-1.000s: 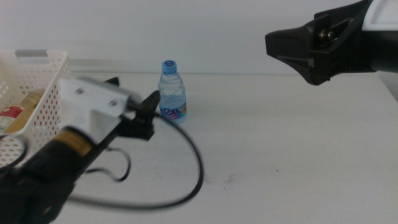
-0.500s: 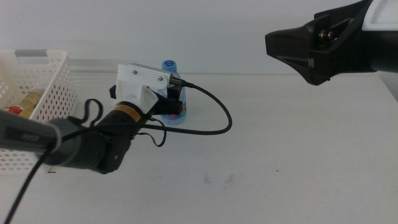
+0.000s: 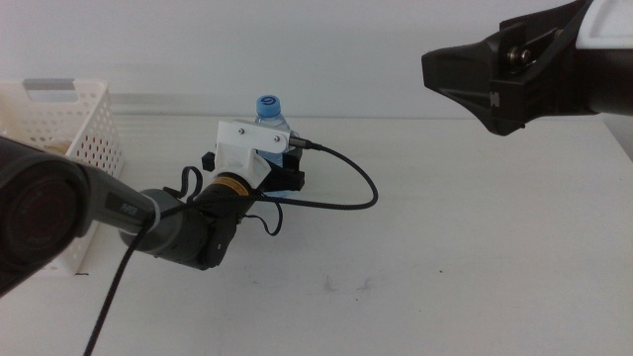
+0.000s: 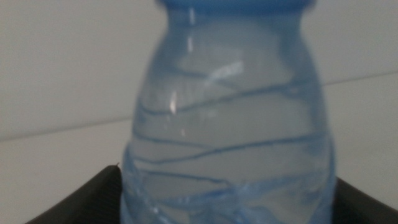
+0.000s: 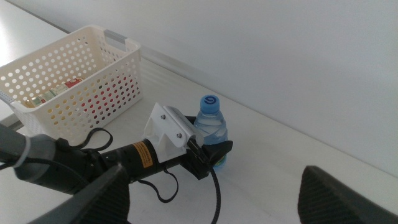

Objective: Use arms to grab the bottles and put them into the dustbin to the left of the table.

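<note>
The small clear water bottle (image 3: 269, 110) with a blue cap stands upright at the back middle of the table (image 3: 475, 247). My left gripper (image 3: 282, 174) reaches in from the left, open, with one jaw on each side of the bottle's lower body. The bottle fills the left wrist view (image 4: 227, 124), and the jaws show at both bottom corners. The right wrist view shows the bottle (image 5: 211, 127) and left gripper (image 5: 214, 152) from above. My right gripper (image 3: 442, 71) hangs high at the upper right, open and empty. The white dustbin (image 3: 69, 109) stands at the left.
In the right wrist view, the dustbin (image 5: 93, 68) holds a yellow bottle with a red label (image 5: 62, 89), and red shows through the wall holes. The left arm's black cable (image 3: 346, 198) loops over the table beside the bottle.
My left arm has swung forward and right across the table, bringing its jaws to either side of the water bottle. The right arm has not moved.
</note>
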